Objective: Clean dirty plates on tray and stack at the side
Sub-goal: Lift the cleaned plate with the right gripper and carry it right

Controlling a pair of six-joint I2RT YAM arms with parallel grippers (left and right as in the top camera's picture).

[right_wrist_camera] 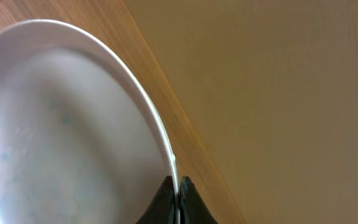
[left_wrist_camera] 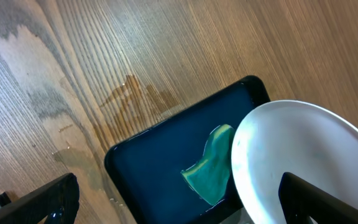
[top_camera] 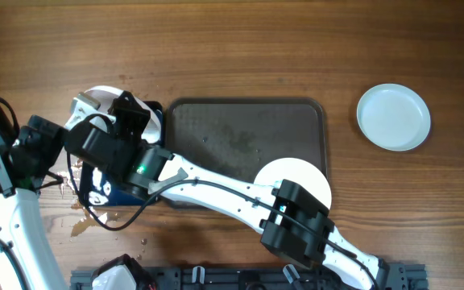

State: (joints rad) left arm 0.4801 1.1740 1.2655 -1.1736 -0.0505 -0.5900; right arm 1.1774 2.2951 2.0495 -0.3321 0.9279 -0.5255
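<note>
From overhead: dark grey tray mid-worktop, one plate on its near right corner, partly under the right arm. Second plate alone on the wood, well right of the tray. Third plate far left, past the arm's end.

From the left wrist: left pincer spread wide, gripping nothing. Below it, a small blue tray with a green sponge, the third plate overlapping its right side. Wet patches on the wood beside.

From the right wrist: right pincer clamped tight on the third plate's rim, with faint blue flecks on the white face.
</note>
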